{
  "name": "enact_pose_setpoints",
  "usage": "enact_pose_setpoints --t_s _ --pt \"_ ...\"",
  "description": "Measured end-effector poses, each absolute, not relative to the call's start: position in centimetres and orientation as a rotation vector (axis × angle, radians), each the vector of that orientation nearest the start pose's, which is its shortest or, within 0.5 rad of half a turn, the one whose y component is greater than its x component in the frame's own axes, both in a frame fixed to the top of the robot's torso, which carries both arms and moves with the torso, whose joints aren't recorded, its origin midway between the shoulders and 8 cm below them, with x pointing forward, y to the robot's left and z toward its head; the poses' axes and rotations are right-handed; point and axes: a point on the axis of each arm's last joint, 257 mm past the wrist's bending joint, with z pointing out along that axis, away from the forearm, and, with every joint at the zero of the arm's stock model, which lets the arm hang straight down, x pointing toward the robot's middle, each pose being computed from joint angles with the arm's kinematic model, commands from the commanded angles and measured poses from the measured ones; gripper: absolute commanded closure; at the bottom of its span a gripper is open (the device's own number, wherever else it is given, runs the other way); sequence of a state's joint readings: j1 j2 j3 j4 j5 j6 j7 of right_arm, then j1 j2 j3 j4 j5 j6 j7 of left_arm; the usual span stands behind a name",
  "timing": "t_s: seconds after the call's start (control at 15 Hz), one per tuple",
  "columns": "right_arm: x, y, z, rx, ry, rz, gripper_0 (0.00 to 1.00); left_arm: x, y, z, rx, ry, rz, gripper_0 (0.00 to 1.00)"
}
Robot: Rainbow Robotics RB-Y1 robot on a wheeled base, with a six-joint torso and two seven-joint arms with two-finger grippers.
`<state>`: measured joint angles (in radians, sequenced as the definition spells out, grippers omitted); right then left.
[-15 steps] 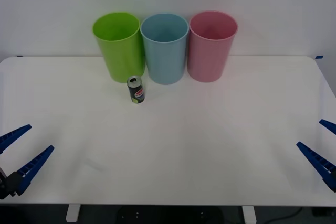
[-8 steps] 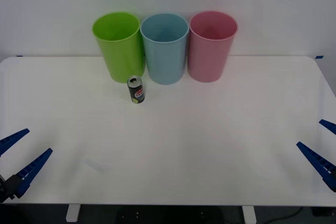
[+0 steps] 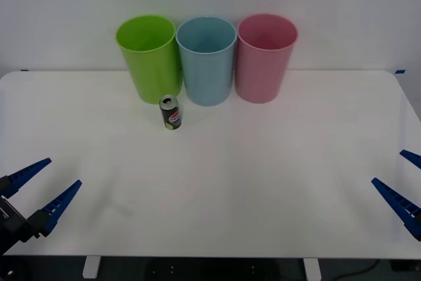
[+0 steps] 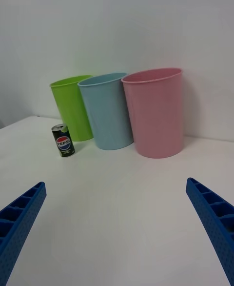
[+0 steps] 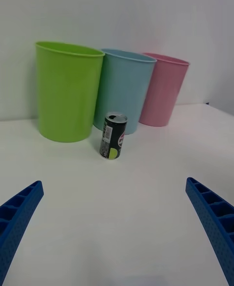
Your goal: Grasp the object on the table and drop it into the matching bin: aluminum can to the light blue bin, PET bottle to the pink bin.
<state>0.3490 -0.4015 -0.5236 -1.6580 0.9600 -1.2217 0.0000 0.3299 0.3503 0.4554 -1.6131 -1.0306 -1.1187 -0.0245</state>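
In the front view, a small dark aluminum can (image 3: 171,112) with a silver top stands upright on the large white flat table (image 3: 263,176), just in front of the gap between a tall lime green plastic bin (image 3: 148,57) and the tall light blue plastic bin (image 3: 206,59). The tall pink plastic bin (image 3: 265,56) stands beside the light blue one, at the far edge. The left gripper (image 3: 44,189) hovers at the near left corner, blue ribbed fingers spread wide and holding nothing; the can lies well ahead of it and to its right. The right gripper (image 3: 402,179) sits at the near right edge, likewise wide open and empty, well apart from the can.

In the right wrist view, the can (image 4: 63,140) (its label reads Pepsi) stands far off beyond the spread fingers (image 4: 214,220), before the green bin (image 4: 73,107).

In the left wrist view, the can (image 5: 113,135) stands ahead between the open fingers (image 5: 18,214), near the green bin (image 5: 67,91) and light blue bin (image 5: 125,89).
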Motion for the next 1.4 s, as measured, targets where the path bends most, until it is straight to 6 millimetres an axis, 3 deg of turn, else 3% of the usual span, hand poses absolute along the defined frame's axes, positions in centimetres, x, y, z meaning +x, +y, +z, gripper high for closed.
enact_pose_setpoints --t_s 0.73,1.4 --pt "34.2 -33.0 -16.9 -0.465 1.441 0.567 0.00 42.6 27.8 -22.9 0.404 1.542 -0.447 0.00" --pt "34.2 -33.0 -16.9 -0.465 1.441 0.567 0.00 49.4 24.2 -24.8 0.384 1.557 -0.504 0.00"
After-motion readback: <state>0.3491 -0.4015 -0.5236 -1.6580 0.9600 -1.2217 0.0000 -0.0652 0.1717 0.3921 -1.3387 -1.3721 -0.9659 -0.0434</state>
